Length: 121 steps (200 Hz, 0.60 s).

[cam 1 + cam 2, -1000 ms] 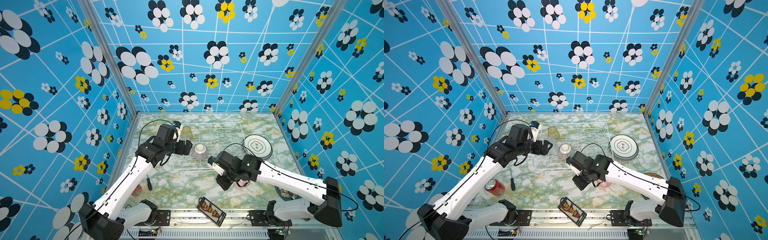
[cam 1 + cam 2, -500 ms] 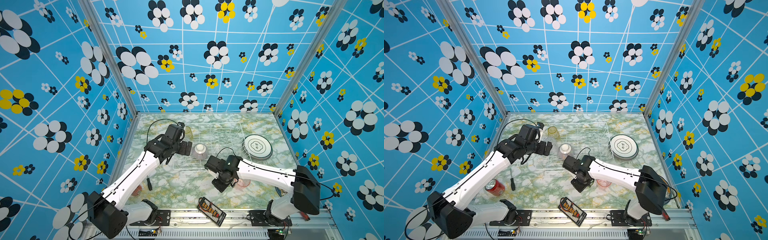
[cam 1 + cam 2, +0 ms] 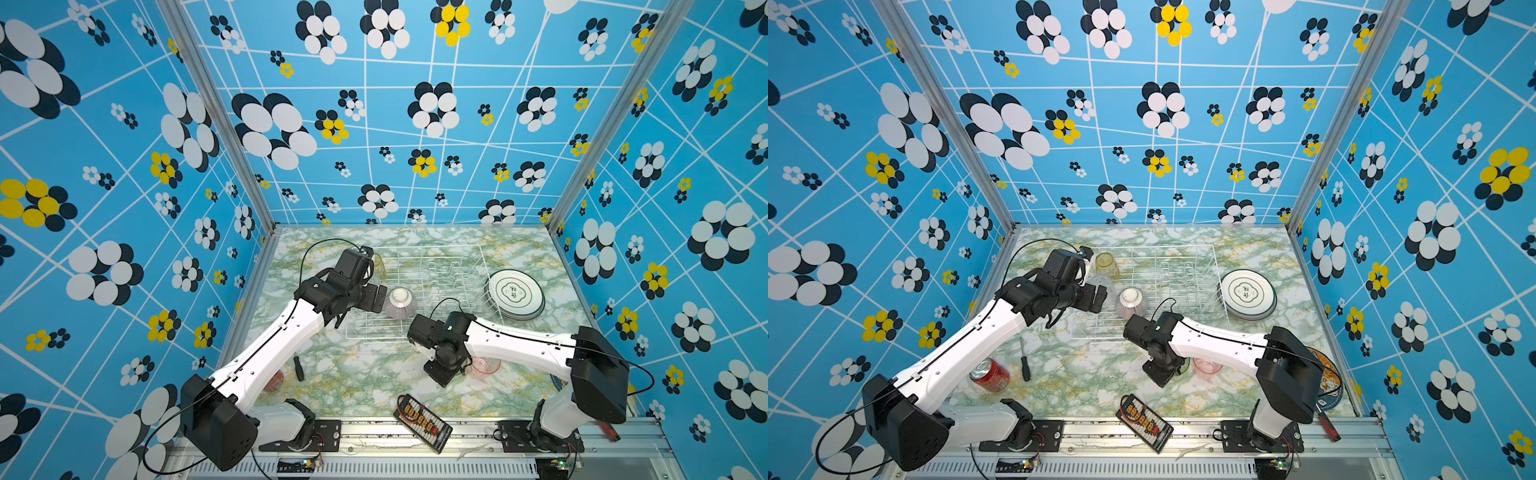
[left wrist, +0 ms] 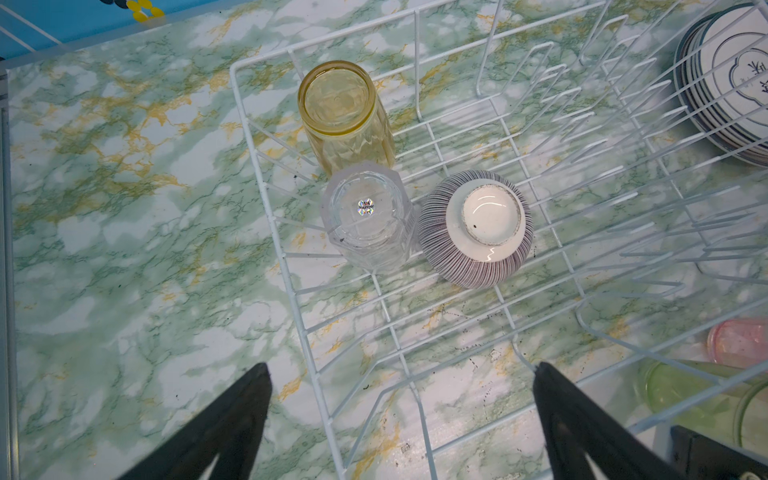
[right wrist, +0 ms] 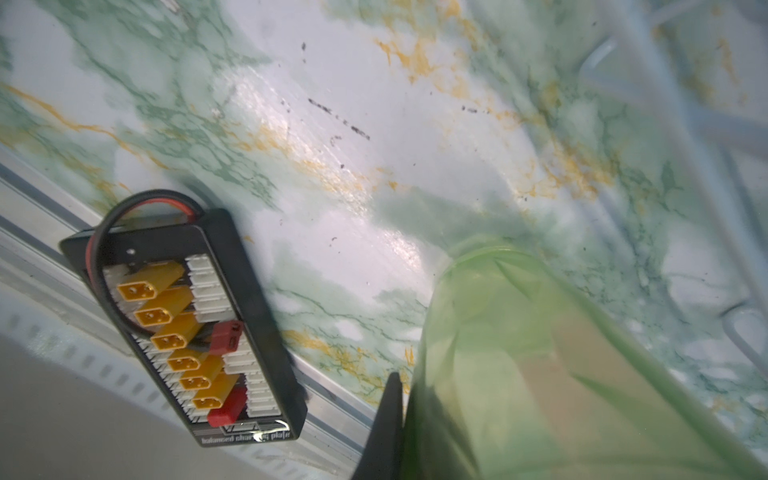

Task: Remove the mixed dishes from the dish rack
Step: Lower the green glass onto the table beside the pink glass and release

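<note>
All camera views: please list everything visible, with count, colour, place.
white wire dish rack: one, white, on green marble table.
translucent yellow tumbler: one, yellow, inverted, rack's back left corner.
clear faceted tumbler: one, colourless, inverted in rack beside it.
pink-striped ribbed bowl: one, pink-white, inverted in rack beside clear tumbler.
white round dark-rimmed plates: stack, number unclear, right of rack.
translucent pink tumbler: one, pink, before rack.
translucent green tumbler: one, green, in right gripper.
red can: one, red, standing front left.
black screwdriver: one, black, beside can.
black charging board, yellow plugs: one, front edge.
round blue mat: one, blue, front right, mostly hidden.
red-handled tool: one, red, front rail right.
left gripper: open, over rack's left side.
right gripper: shut on green tumbler.
</note>
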Tool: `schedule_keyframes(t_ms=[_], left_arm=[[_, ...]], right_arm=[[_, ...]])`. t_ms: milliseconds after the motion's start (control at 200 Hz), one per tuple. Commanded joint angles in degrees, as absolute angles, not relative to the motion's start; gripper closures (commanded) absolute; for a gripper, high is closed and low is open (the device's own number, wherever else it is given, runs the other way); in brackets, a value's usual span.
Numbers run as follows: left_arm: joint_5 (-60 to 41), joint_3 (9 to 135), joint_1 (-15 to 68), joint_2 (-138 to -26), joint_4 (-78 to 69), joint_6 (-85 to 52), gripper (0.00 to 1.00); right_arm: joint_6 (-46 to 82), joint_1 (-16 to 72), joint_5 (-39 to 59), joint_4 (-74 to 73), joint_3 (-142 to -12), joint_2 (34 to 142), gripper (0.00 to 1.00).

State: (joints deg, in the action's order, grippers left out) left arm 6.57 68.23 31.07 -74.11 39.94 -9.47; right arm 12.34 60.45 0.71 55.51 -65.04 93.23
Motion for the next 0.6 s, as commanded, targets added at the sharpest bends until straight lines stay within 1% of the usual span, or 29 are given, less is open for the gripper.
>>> schedule_keyframes(t_ms=[0, 65, 175, 285, 440, 480, 600], left_arm=[[8.1, 69.3, 31.8, -75.2, 40.8, -8.3, 0.01], [8.3, 69.1, 31.8, -75.4, 40.5, -8.1, 0.01], [8.7, 69.3, 31.9, -75.9, 40.3, -7.6, 0.01], [9.2, 69.4, 32.0, -76.5, 40.1, -7.2, 0.01], [11.1, 69.6, 31.9, -78.4, 39.4, -6.3, 0.01], [11.8, 70.1, 31.8, -79.2, 39.4, -6.1, 0.01], [12.9, 71.8, 31.1, -82.3, 39.2, -6.1, 0.01]], right_arm=[[12.5, 59.1, -0.8, 55.3, -65.2, 94.4, 0.94], [12.5, 59.1, -1.0, 55.4, -65.2, 94.2, 0.91], [12.6, 58.9, -1.7, 55.5, -65.3, 93.1, 0.8], [12.7, 58.6, -2.3, 55.5, -65.7, 91.1, 0.74], [12.5, 58.5, -2.1, 56.9, -67.3, 86.9, 0.57], [12.3, 58.5, -1.2, 56.9, -67.7, 85.1, 0.54], [12.3, 58.3, 2.3, 55.7, -68.6, 78.7, 0.42]])
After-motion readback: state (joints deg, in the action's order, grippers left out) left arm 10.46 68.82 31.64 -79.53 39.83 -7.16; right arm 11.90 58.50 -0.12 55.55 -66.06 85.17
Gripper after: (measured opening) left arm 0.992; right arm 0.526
